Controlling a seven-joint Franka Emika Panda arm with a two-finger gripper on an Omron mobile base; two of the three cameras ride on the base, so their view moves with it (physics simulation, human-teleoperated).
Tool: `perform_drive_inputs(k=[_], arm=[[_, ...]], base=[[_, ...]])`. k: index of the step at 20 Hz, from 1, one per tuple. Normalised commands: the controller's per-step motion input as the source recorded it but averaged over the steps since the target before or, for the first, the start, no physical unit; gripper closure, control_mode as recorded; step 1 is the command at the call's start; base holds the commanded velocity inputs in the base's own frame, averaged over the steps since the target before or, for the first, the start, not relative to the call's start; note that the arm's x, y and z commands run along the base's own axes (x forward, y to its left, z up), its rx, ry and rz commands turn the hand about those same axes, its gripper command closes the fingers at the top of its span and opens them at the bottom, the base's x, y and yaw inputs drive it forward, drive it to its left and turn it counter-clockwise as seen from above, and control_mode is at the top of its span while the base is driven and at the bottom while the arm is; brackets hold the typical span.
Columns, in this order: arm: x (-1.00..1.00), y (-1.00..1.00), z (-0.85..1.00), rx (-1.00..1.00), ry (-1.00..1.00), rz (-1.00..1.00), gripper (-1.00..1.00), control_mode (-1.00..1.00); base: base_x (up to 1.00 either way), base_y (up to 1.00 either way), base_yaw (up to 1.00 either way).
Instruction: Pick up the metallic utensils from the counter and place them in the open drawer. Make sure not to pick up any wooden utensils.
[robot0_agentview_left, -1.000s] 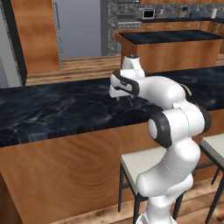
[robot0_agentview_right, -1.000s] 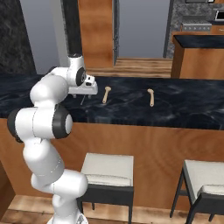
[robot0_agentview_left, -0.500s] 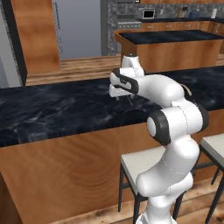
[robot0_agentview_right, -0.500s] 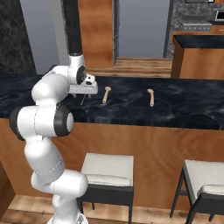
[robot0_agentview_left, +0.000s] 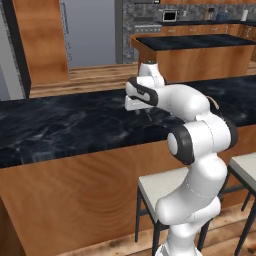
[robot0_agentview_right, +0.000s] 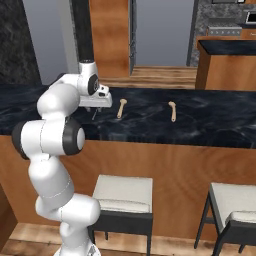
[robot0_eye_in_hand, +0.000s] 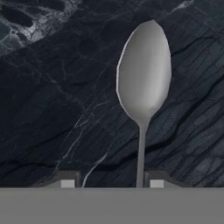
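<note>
The gripper (robot0_eye_in_hand: 108, 183), lowered over the spoon (robot0_eye_in_hand: 143, 83) on the desk (robot0_agentview_left: 60, 130), is shown narrowed from fully spread, its handle between the fingertips (robot0_eye_in_hand: 67, 183); whether it is yet gripped cannot be told.

Arm (robot0_agentview_left: 195, 150): glossy white shells, rounded segments w/ fat bulbous links, dark grey/black bands at the joints. Big black ring at the elbow joint, thinner dark collar nr the wrist. Short white cylinder cap on top of the wrist. Hand (robot0_agentview_right: 95, 111): flat white block, small dark fingers (robot0_eye_in_hand: 156, 180) w/ pale square pads at the tips. No cables, screws or markings visible.
</note>
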Motion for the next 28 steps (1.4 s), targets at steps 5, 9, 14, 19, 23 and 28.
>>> perform_drive_inputs(k=[5,9,14,19,23,28], arm=[[0.0,0.0,0.0,0.0,0.01,0.0,1.0,-1.0],[0.0,0.0,0.0,0.0,0.0,0.0,1.0,-1.0],[0.0,0.0,0.0,0.0,0.0,0.0,1.0,-1.0],[0.0,0.0,0.06,0.0,-0.02,0.0,1.0,-1.0],[-0.08,-0.05,0.48,0.0,-0.07,0.0,1.0,-1.0],[-0.51,-0.18,0.76,0.01,-0.04,0.0,1.0,-1.0]], base=[[0.0,0.0,0.0],[0.0,0.0,0.0],[0.0,0.0,0.0],[0.0,0.0,0.0],[0.0,0.0,0.0],[0.0,0.0,0.0]])
